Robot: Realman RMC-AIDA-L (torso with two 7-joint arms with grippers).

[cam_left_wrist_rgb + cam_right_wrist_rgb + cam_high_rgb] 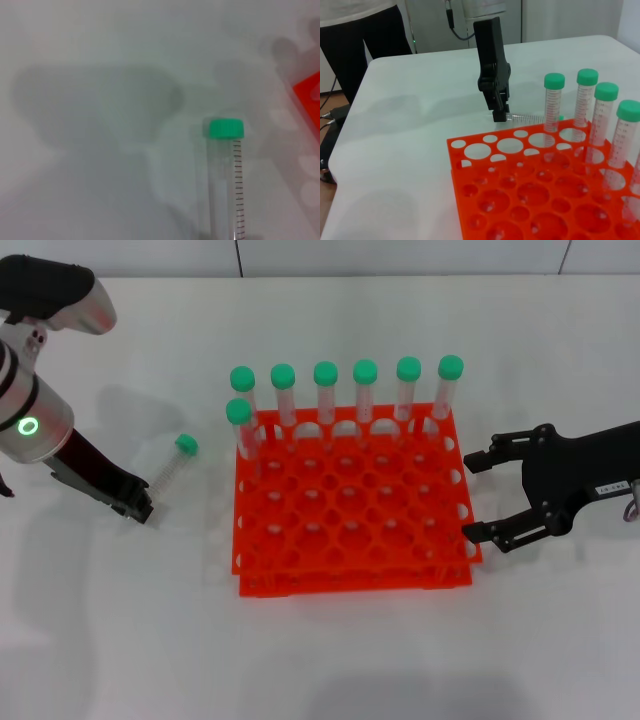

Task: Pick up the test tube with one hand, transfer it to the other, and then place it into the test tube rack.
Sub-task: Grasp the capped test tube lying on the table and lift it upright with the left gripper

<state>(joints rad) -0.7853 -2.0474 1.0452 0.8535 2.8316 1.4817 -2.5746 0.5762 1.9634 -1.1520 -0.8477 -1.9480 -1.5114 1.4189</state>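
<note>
Rack (350,510) in orange-red anchors everything: off its right edge the right gripper (483,498) hangs wide open and empty, to its left the left gripper (140,507), finger state untellable, reaches the base of the test tube (172,465) lying flat.

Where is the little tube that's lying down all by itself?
In the head view the test tube lies on the white table, left of the test tube rack, its bottom end at the left gripper.

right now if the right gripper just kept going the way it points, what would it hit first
The right gripper, open, points toward the robot's left at the orange rack. Going straight on, it would most likely meet the rack's near side wall first, though its height above the table is hard to judge, so it might pass over the top tier.
</note>
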